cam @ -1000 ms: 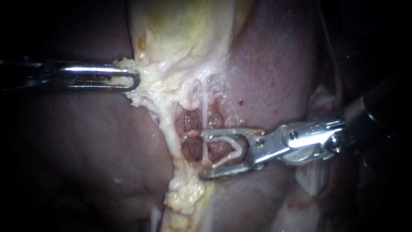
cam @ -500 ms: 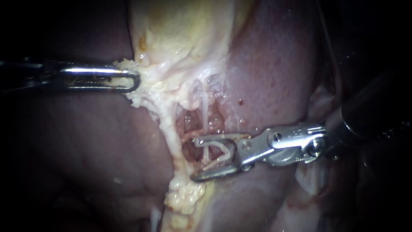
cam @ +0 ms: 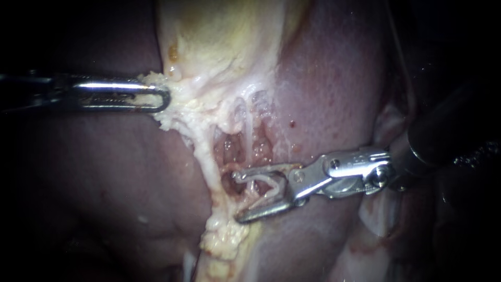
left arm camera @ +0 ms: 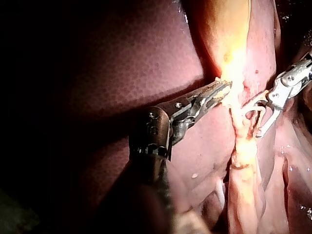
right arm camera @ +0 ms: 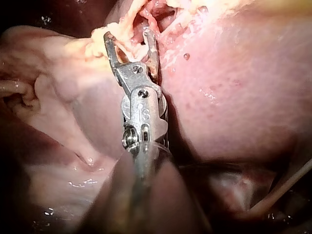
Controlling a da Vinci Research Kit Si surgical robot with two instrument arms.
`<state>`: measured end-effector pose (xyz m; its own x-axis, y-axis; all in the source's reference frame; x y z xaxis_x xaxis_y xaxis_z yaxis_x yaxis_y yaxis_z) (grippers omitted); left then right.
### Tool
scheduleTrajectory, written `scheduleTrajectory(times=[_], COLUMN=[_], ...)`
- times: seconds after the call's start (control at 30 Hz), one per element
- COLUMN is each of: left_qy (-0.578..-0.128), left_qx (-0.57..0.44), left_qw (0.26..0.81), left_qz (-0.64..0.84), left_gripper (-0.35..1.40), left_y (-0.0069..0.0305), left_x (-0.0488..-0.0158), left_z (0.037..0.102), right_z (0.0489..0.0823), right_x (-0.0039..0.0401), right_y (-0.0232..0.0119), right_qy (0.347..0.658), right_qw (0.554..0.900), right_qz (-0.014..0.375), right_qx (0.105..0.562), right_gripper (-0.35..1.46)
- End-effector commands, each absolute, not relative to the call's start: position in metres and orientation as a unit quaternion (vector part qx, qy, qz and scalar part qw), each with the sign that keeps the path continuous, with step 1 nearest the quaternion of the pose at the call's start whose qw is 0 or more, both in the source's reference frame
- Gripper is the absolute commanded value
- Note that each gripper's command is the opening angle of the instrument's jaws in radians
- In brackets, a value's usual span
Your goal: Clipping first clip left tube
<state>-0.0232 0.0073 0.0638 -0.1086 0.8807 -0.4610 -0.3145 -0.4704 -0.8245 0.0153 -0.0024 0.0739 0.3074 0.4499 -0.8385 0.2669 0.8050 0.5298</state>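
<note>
- The left instrument (cam: pixel 166 98) comes in level from the left, its shaft dark, its metal tip bright.
- Its jaws are pressed together on the yellow tissue (cam: pixel 180 109) at the gallbladder's (cam: pixel 219 36) left edge. The left wrist view shows the same pinch (left arm camera: pixel 222 89), with toothed jaws biting into that ragged fringe.
- The right instrument (cam: pixel 238 196) comes in from the right, low across the liver (cam: pixel 334 89), and its tip reaches the opened pocket below the gallbladder.
- Its jaws stand apart in a narrow fork. They carry a white clip (cam: pixel 266 178) between them, one leg lying along each jaw, so they hold the clip from both sides.
- The tube (cam: pixel 248 137), a thicker white strand, runs down from the gallbladder along the left edge of the reddish pocket. It is still left of the jaw tips, outside the fork and the clip.
- The clip does not yet squeeze the tube.
- In the right wrist view the fork (right arm camera: pixel 128 35) points away from the camera into the same pocket, with pale strands between its prongs.
- In the left wrist view the right instrument (left arm camera: pixel 251 122) sits just right of the yellow band of tissue, near the left instrument's tip but not touching it.
- A lump of yellow fat (cam: pixel 224 237) hangs below the pocket, near the lower jaw.
</note>
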Motion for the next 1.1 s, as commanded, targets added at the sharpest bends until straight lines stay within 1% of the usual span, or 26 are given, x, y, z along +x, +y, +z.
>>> scheduleTrajectory(times=[0.03,0.2,0.47,0.63,0.87,1.1], left_qy=[-0.278,-0.278,-0.278,-0.278,-0.278,-0.278], left_qx=[-0.508,-0.508,-0.508,-0.508,-0.508,-0.508], left_qw=[0.433,0.433,0.433,0.433,0.433,0.433], left_qz=[0.690,0.690,0.691,0.691,0.691,0.691], left_gripper=[-0.35,-0.35,-0.35,-0.35,-0.35,-0.35], left_y=[0.0073,0.0073,0.0073,0.0073,0.0073,0.0073], left_x=[-0.0233,-0.0233,-0.0233,-0.0234,-0.0234,-0.0234], left_z=[0.0638,0.0638,0.0638,0.0638,0.0638,0.0638], right_z=[0.0739,0.0737,0.0739,0.0737,0.0722,0.0698], right_x=[0.0157,0.0174,0.0200,0.0212,0.0221,0.0223], right_y=[-0.0024,-0.0027,-0.0040,-0.0049,-0.0057,-0.0067], right_qy=[0.587,0.599,0.602,0.613,0.625,0.628], right_qw=[0.746,0.735,0.732,0.722,0.706,0.695], right_qz=[0.059,0.052,0.043,0.042,0.054,0.045], right_qx=[0.308,0.314,0.317,0.318,0.328,0.346], right_gripper=[0.47,0.46,0.45,0.45,0.45,0.44])
